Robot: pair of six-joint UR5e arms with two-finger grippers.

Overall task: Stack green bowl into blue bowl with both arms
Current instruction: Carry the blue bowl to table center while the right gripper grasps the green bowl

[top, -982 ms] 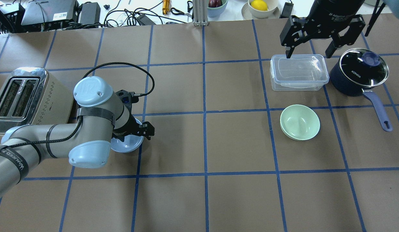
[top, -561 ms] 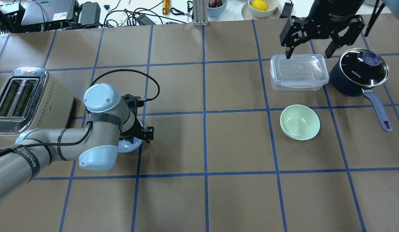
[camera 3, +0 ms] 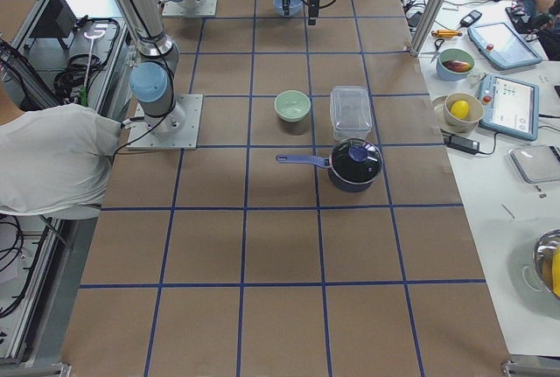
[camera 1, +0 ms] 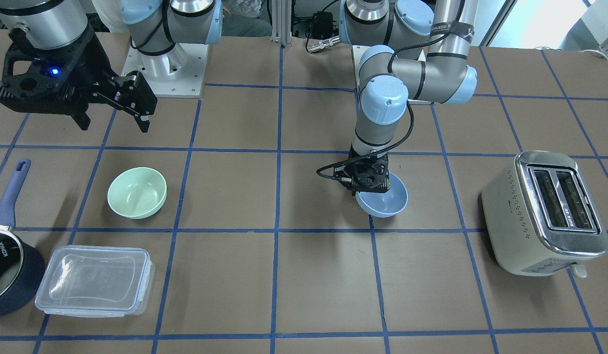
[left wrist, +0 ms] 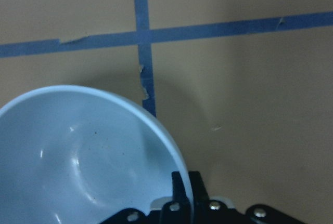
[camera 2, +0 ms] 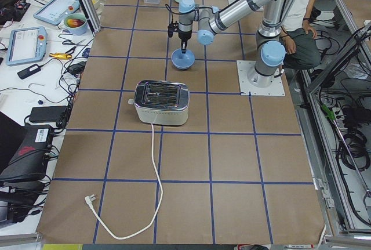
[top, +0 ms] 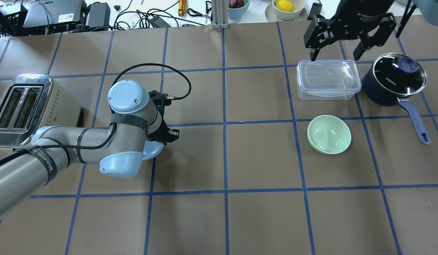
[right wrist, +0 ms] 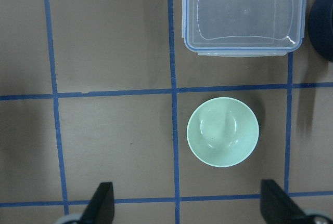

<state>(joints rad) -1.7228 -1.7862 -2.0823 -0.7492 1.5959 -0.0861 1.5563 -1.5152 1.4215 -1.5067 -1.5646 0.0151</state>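
The green bowl (top: 329, 134) stands upright on the table at the right, also in the front view (camera 1: 136, 192) and the right wrist view (right wrist: 222, 131). My right gripper (top: 335, 56) hangs open and empty high above the table, beyond the green bowl (camera 1: 114, 123). The blue bowl (top: 153, 149) is at the left, mostly hidden under my left arm; it shows plainly in the front view (camera 1: 385, 201). My left gripper (camera 1: 370, 183) is shut on the blue bowl's rim, one finger inside and one outside, as the left wrist view (left wrist: 183, 203) shows.
A toaster (top: 27, 109) stands at the far left. A clear lidded container (top: 328, 78) and a dark navy saucepan (top: 396, 78) with a long handle stand beyond the green bowl. Cables and bowls with fruit lie past the table's far edge.
My left arm has swung to the right and slightly away, and the blue bowl has moved with the gripper. My right gripper has shifted slightly farther away, still open.
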